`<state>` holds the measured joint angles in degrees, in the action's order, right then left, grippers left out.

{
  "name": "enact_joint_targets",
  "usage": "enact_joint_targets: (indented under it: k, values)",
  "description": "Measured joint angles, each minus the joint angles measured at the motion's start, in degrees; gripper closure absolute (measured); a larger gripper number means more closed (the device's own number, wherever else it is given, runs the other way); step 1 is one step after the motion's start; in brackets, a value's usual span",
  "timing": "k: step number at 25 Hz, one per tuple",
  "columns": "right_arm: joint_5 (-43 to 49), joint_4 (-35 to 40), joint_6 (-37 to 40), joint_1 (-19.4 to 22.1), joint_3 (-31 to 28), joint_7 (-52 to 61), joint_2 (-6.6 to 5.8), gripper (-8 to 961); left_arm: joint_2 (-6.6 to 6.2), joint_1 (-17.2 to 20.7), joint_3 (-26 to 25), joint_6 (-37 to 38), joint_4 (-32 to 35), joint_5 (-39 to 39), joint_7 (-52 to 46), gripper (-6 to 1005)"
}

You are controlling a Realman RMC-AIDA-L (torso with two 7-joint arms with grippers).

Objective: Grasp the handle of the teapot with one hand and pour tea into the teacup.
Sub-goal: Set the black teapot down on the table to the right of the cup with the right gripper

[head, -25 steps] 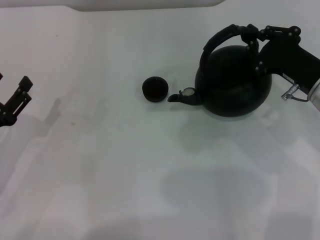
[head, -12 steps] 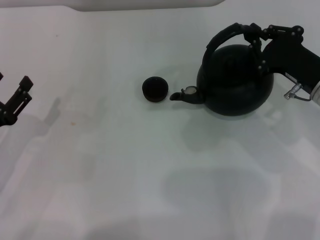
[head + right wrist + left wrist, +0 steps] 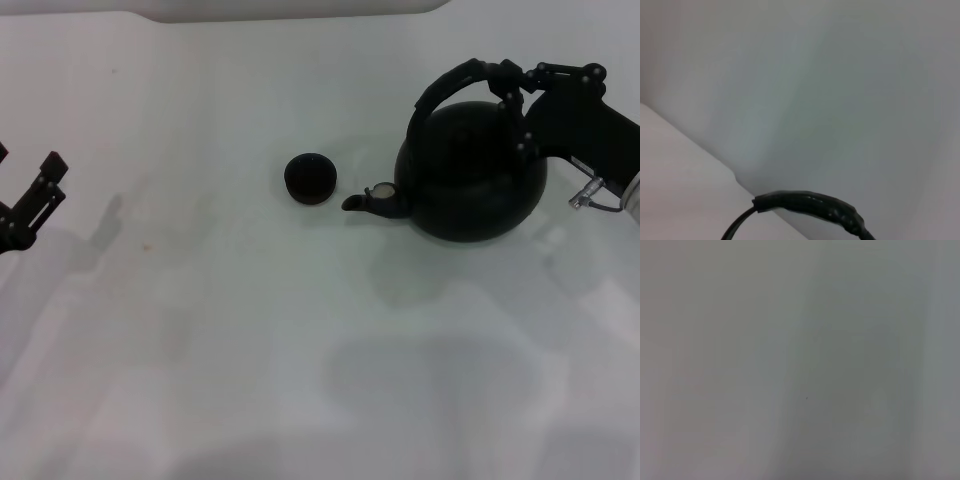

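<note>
right gripper (image 3: 510, 95): at the far right of the head view, its black fingers (image 3: 521, 128) closed around the right part of the hoop; it has hold of the pot by that hoop.
handle (image 3: 448, 88): thick black arch over the top of the pot, running from the pot's left shoulder up and across to where the fingers clamp it; in the right wrist view a short curved stretch of it (image 3: 810, 204) shows against the pale surface.
teapot (image 3: 470, 180): large round matte-black body on the right side of the white table (image 3: 250, 340), spout (image 3: 362, 200) pointing left toward the cup. a soft shadow lies on the table below and left of it; whether its base touches the table cannot be told.
teacup (image 3: 310, 178): small round black cup standing upright on the table, just left of the spout tip, a narrow gap between them, not touching.
left gripper (image 3: 35, 200): at the left edge of the head view, well apart from cup and pot, fingers spread with nothing between them.
left wrist view: only plain grey-white surface.
table: white, bare around the two vessels, with faint shadows across the near part.
</note>
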<state>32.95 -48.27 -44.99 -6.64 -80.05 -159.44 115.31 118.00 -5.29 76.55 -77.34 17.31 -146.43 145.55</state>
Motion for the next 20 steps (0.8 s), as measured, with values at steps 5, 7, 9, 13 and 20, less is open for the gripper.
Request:
enact_joint_targets:
  k: [5,7,9,13,20]
  values:
    - [0.00,0.21,-0.07,0.09,0.07,-0.66,0.00,847,0.03,-0.16,0.00,0.00,0.00,0.00,0.00,228]
    - [0.00,0.48,-0.07,-0.08,0.07,-0.68,0.00,847,0.04,-0.31,0.00,0.00,0.00,0.00,0.00,228]
    - [-0.06,0.64,-0.07,-0.17,0.05,-0.68,0.00,847,0.04,-0.43,0.00,0.00,0.00,0.00,0.00,228]
    - [-0.24,0.66,-0.06,-0.18,0.03,-0.69,0.00,847,0.03,-0.49,0.00,0.00,0.00,0.00,0.00,227]
    - [-0.44,0.66,-0.09,-0.14,-0.52,-0.69,0.08,786,-0.11,-0.59,0.01,0.00,-0.02,0.00,0.00,227]
